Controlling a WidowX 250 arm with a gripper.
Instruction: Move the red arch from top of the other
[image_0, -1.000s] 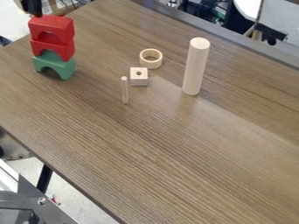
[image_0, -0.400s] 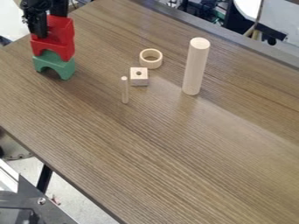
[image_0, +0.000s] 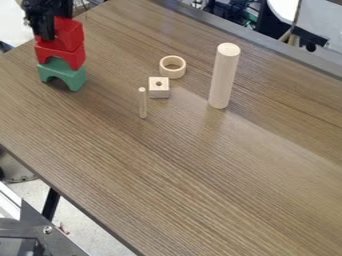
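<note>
I find the top red arch (image_0: 72, 35) seated on the lower red arch (image_0: 77, 56), which rests on the green arch (image_0: 77, 78), all near the upper-left edge of the worktop (image_0: 180, 170). My gripper (image_0: 56, 26) is noted at the top red arch, with black parts at its near side and behind its upper edge. It is closing on the piece

My judgement is that the step in hand is securing this piece for the lift. I recommend a firm, centred hold on the top arch alone, low enough for good purchase yet above the joint, so that the lower red arch is not caught as well. The first lift should be slow and straight up; sideways pull before clearance could drag or topple the stack. Once clear, I would carry it towards the middle of the worktop, raised well above the tall cylinder (image_0: 223, 80), and set it down level

As to containers, no proper one is observed. The nearest is the wooden ring (image_0: 172, 74), hollow, its inner wall visible. The wooden cube (image_0: 159, 90) has a hole in its top; nothing is seen standing in it. The thin peg (image_0: 142, 104) stands apart, nearer the lower-left edge
</note>
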